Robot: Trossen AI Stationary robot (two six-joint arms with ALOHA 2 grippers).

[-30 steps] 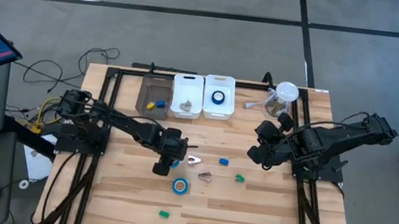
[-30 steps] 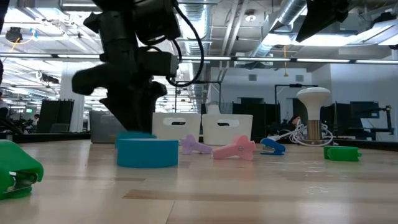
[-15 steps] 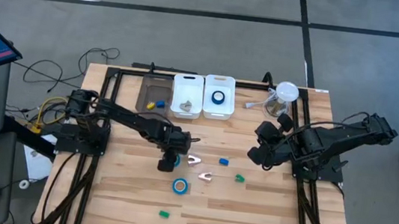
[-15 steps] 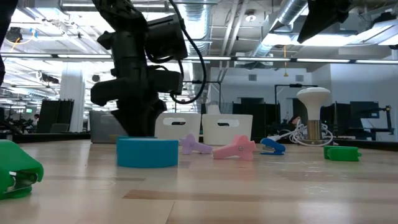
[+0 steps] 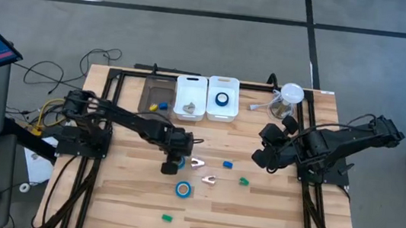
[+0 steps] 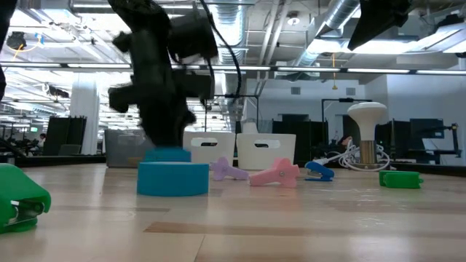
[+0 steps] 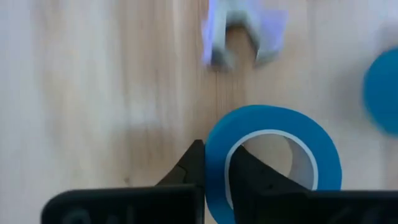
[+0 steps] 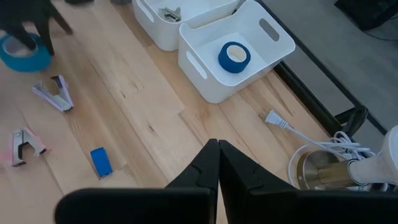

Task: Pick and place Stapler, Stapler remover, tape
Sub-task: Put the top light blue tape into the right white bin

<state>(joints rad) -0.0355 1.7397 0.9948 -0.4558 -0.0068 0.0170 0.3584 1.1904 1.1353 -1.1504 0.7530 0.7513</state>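
My left gripper [image 5: 174, 163] stands near the table's middle, shut on a bright-blue tape roll [image 7: 273, 116]. A second tape roll [image 5: 183, 189] lies flat nearer the front edge, and a third [image 5: 222, 99] lies in the right white bin [image 5: 221, 112]. A lilac staple remover [image 5: 197, 162] and a pink one [image 5: 208, 180] lie just right of my left gripper. Two small green staplers [image 5: 243, 181] [image 5: 166, 219] and a small blue block [image 5: 227, 164] rest on the wood. My right gripper [image 5: 259, 157] hangs shut above the table's right part, holding nothing. My left gripper pinches the tape roll's wall [image 7: 214, 146] with one finger [image 7: 249, 171] inside the ring's hole and the other [image 7: 189, 168] outside. The fingers come steeply from above. The nearer roll hides its underside in the low view, so I cannot tell whether it is lifted.
A brown bin [image 5: 156, 97] with small yellow and blue pieces and a white bin [image 5: 190, 97] holding a staple remover stand in the far row. A white lamp-like stand [image 5: 291, 95] with its cable sits at the far right corner.
My left gripper has moved a little toward the table's right and far side, onto the tape roll beside the lilac staple remover, and has shut on the roll's wall.
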